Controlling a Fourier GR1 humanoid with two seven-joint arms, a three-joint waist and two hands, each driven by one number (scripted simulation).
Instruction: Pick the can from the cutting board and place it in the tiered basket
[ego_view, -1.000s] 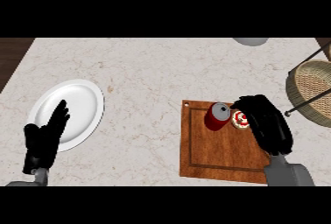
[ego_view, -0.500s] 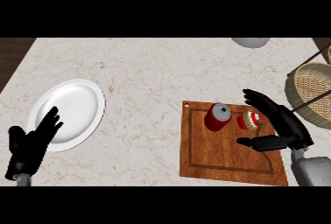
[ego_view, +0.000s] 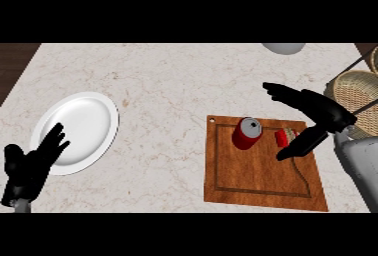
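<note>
Can (ego_view: 247, 134) stood upright on the cutting board (ego_view: 258, 175), in the board's upper part, near the top edge, grey lid facing up, red body. No hand was on it. 1 small red object (ego_view: 283, 137) lay just right of the can, also on the board; could not tell what it was.

Right hand (ego_view: 325, 112) was over the board's upper right corner, fingers straight and close together, pointing left past the board's top edge, thumb angled down toward the small red object. It gripped nothing. Could not tell whether the thumb tip touched the red object or the board. A gap showed between the can and this hand. Grey right forearm came in along the right edge.

Tiered basket (ego_view: 354, 85) sat at the right edge, woven, tan, partly cut off, with dark frame rods crossing it. It was right of the board, behind the right hand.

Left hand (ego_view: 26, 172) rested at the lower left, fingers straight and up, holding nothing, its fingertips overlapping the left part of the white plate (ego_view: 77, 125). Plate sat on the desk (ego_view: 162, 80), well apart from the board, on the left side.

1 grey rounded object (ego_view: 284, 47) showed at the top edge, cut off, well above the board.

Desk top was pale marble; a dark strip showed at the upper left corner.
</note>
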